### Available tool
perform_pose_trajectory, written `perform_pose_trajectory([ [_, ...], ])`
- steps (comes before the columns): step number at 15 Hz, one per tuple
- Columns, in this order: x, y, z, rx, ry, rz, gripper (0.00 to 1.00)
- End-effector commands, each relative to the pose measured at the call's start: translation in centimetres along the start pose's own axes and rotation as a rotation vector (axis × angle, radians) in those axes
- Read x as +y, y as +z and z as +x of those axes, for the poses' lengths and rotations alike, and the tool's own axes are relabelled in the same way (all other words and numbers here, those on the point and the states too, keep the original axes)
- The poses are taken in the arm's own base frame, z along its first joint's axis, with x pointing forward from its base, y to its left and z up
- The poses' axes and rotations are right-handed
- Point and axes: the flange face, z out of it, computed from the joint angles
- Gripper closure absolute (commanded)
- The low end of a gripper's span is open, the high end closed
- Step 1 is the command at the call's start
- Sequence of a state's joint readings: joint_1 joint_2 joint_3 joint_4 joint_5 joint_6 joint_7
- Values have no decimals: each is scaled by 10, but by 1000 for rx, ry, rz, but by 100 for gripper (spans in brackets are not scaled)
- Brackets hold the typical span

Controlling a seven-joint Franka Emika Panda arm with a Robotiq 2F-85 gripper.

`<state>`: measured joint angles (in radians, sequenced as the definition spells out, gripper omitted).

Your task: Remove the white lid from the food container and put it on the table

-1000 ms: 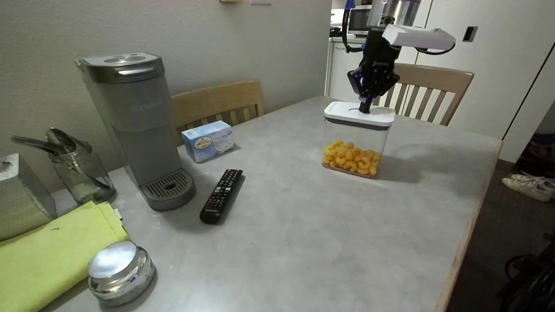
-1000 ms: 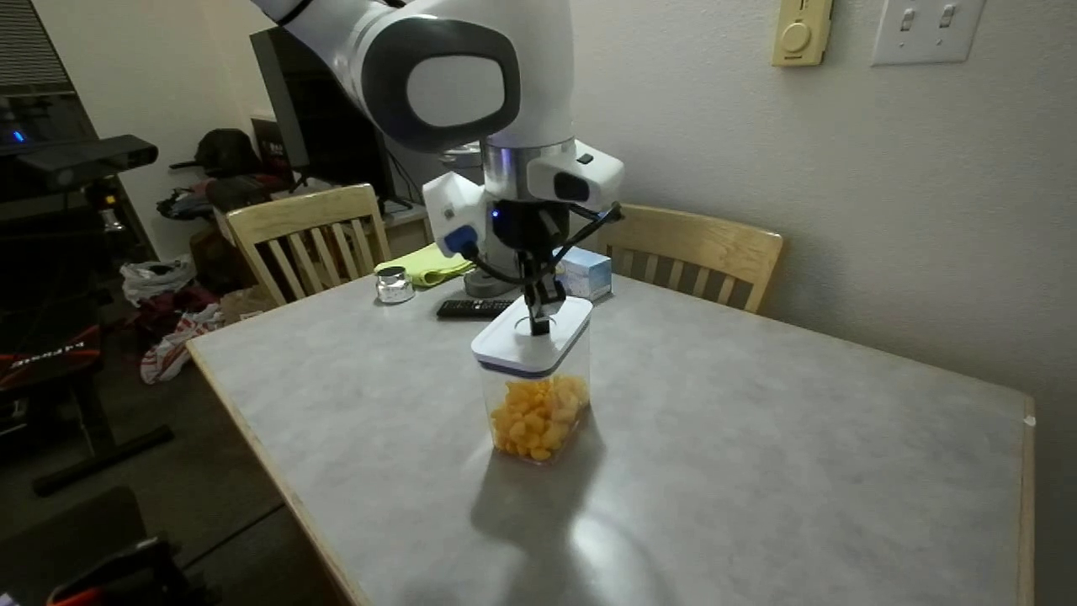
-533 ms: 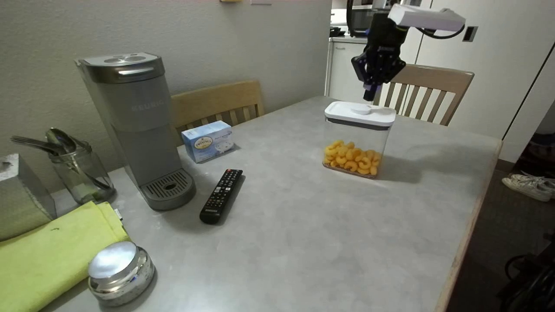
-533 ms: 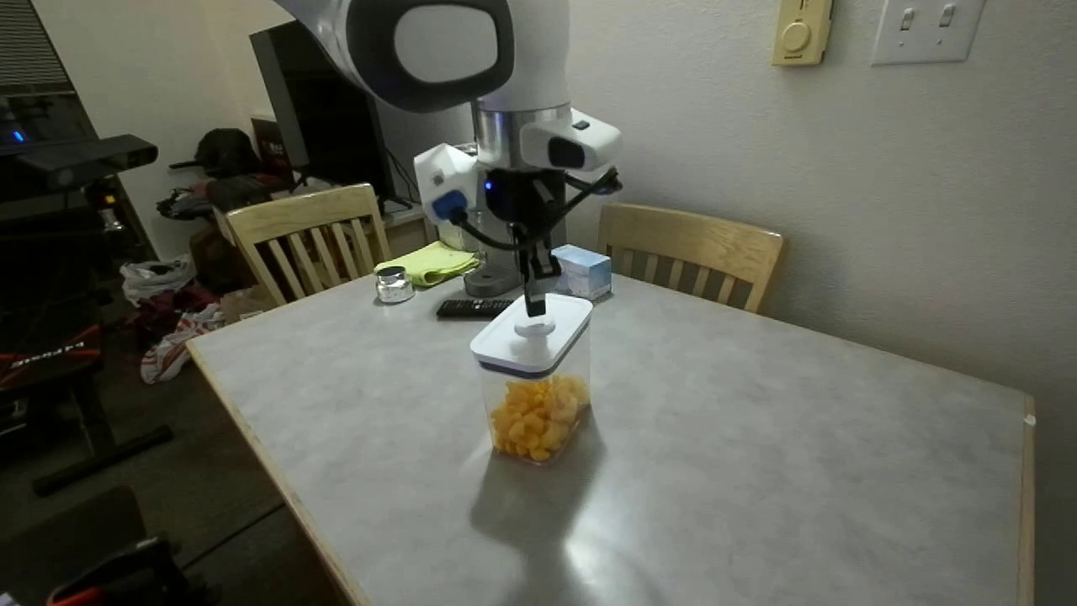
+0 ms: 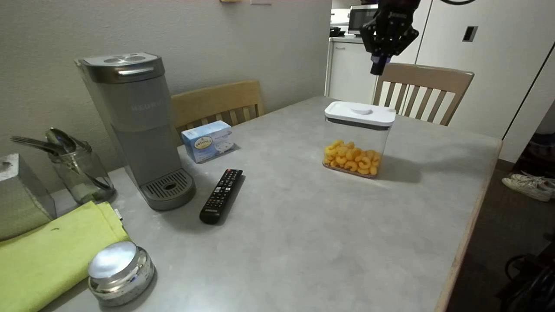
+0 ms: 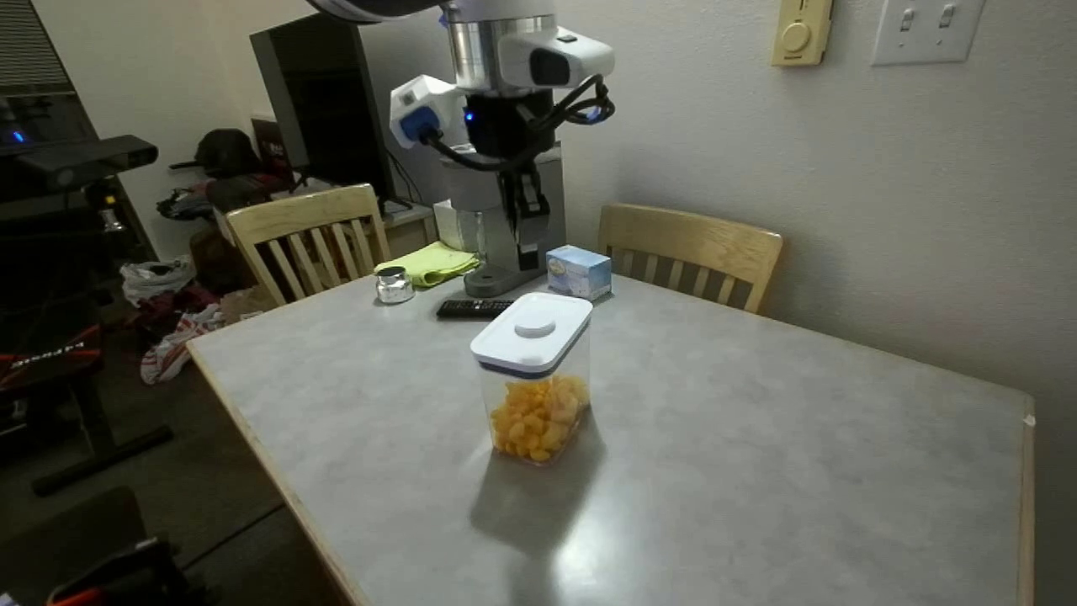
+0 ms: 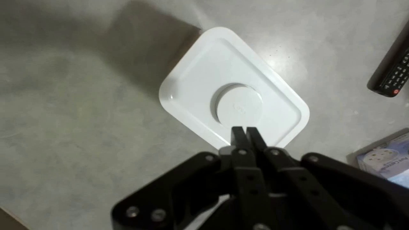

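Note:
The white lid [image 5: 340, 111] sits on top of the clear food container [image 5: 355, 135], which stands upright on the pale grey table [image 5: 303, 234] with orange food in its bottom. The lid also shows in an exterior view [image 6: 502, 343] and in the wrist view [image 7: 198, 92]. Its round button [image 7: 239, 105] stands raised above the lid's surface. My gripper [image 5: 377, 71] is shut and empty, well above the lid and apart from it. In the wrist view, the gripper's fingertips [image 7: 245, 129] are almost together, with a thin gap, and overlap the button's near edge.
A black remote [image 5: 221, 197], a light-blue tea box [image 5: 208, 141], a grey coffee maker [image 5: 138, 125], a yellow cloth [image 5: 56, 255] and a silver jar [image 5: 121, 273] are on the table. Wooden chairs [image 6: 690, 244] stand at the table's sides.
My gripper was touching the lid's centre and has risen straight up and away from it. The button now stands raised. The container and lid have not moved.

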<state>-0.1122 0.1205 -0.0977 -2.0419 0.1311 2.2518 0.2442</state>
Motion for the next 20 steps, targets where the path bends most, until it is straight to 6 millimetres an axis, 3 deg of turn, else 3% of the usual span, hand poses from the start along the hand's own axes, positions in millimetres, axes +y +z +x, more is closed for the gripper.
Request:
perform_pose_trajectory([
  [1, 9, 4, 1, -11, 16, -36, 61],
  [9, 13, 23, 1, -46, 24, -41, 3],
  [18, 9, 32, -1, -202, -260, -14, 0],
  [20, 7, 29, -7, -173, -224, -20, 0],
])
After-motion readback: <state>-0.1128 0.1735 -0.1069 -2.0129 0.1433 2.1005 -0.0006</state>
